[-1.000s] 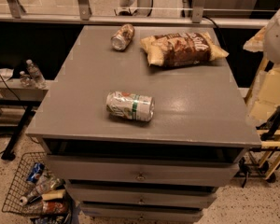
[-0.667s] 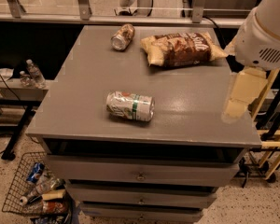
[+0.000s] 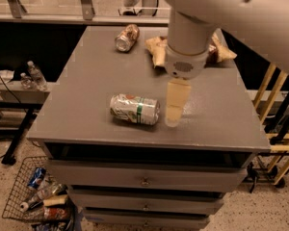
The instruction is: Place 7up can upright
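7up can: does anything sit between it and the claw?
Nothing visible does. The claw hangs close beside the 7up can, which lies on its side on the table, only bare tabletop between them. The brown can and snack bag lie farther back.

Dim room, end effector (image 3: 174, 112) lit above tabletop (image 3: 86, 88)

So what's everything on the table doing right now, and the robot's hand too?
7up can: lying on its side, not upright yet.
Brown can: lying on its side near the back.
Chip bag: lying flat, partly hidden behind the arm.
Hand: pointing down, close beside the 7up can, not holding it.
Drawers: shut.
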You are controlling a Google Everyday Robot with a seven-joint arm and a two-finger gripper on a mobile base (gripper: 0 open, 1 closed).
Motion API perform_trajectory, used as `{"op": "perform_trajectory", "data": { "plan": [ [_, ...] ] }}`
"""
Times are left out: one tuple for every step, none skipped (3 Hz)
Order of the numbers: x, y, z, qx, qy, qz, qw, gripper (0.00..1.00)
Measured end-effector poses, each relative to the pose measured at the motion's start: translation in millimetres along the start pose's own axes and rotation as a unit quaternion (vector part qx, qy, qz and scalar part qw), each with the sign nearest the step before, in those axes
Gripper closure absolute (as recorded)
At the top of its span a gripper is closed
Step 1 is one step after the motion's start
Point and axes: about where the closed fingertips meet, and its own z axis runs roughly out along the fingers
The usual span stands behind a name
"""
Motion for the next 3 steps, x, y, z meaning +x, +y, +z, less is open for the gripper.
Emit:
{"op": "perform_trajectory", "data": {
  "plan": [
    [-51.7, 6.2, 27.6, -0.017, 0.04, 0.0, 0.9991, 0.0],
    [-89.2, 16.3, 45.5, -0.036, 0.057, 0.006, 0.9977, 0.0],
    [-111.2, 23.5, 57.8, -0.048, 0.063, 0.014, 0.9968, 0.0]
  ]
}}
